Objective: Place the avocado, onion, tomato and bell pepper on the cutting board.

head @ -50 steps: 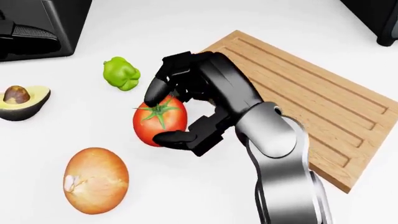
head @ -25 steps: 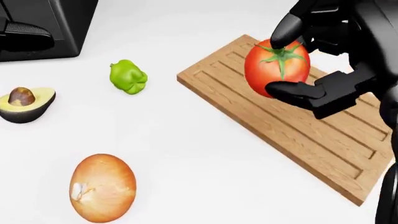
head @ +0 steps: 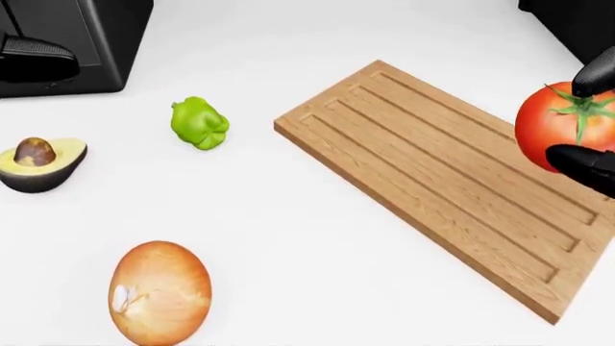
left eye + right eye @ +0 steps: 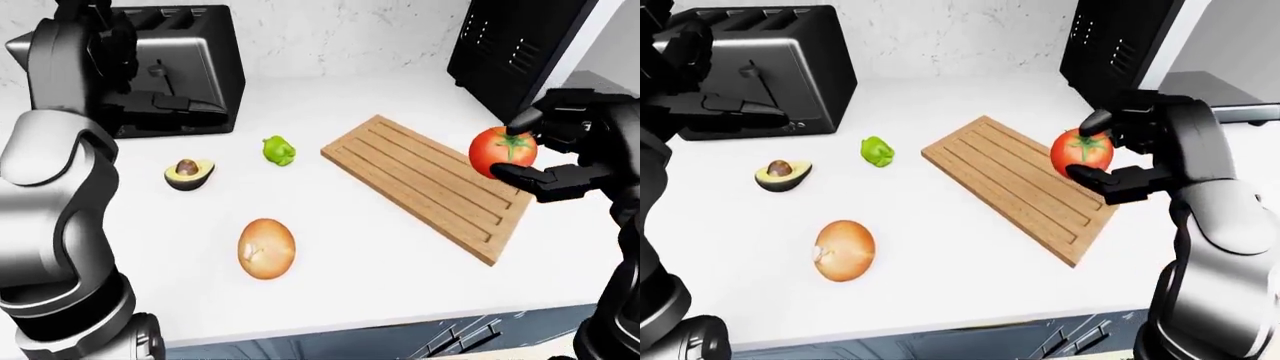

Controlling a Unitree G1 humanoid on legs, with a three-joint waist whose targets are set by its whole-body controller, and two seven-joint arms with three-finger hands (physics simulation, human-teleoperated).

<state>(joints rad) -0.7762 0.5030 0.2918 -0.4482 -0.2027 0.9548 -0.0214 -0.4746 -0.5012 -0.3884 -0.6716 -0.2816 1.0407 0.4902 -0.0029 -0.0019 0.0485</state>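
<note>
1. Right now the right hand [image 4: 1102,159] grips the tomato [image 4: 1081,152], fingers closed round it from above and below, stem facing the camera.
2. Held off the surface, the tomato hangs at the right end of the wooden cutting board [image 4: 1010,184]. The board lies below and to the left of it in the right-eye view, so the coming move looks like a short lowering, perhaps slightly leftward.
3. The board's long axis runs from upper left to lower right, and its grooved top is bare, so nothing blocks a set-down.
4. On the white table [image 4: 380,255] to the board's left lie the green bell pepper [image 4: 279,150], the halved avocado [image 4: 189,173] and, lower down, the onion [image 4: 266,249], all well apart from the board.
5. The left hand [image 4: 100,34] is raised at upper left before the toaster [image 4: 185,67]; whether it is open or closed I cannot tell.
</note>
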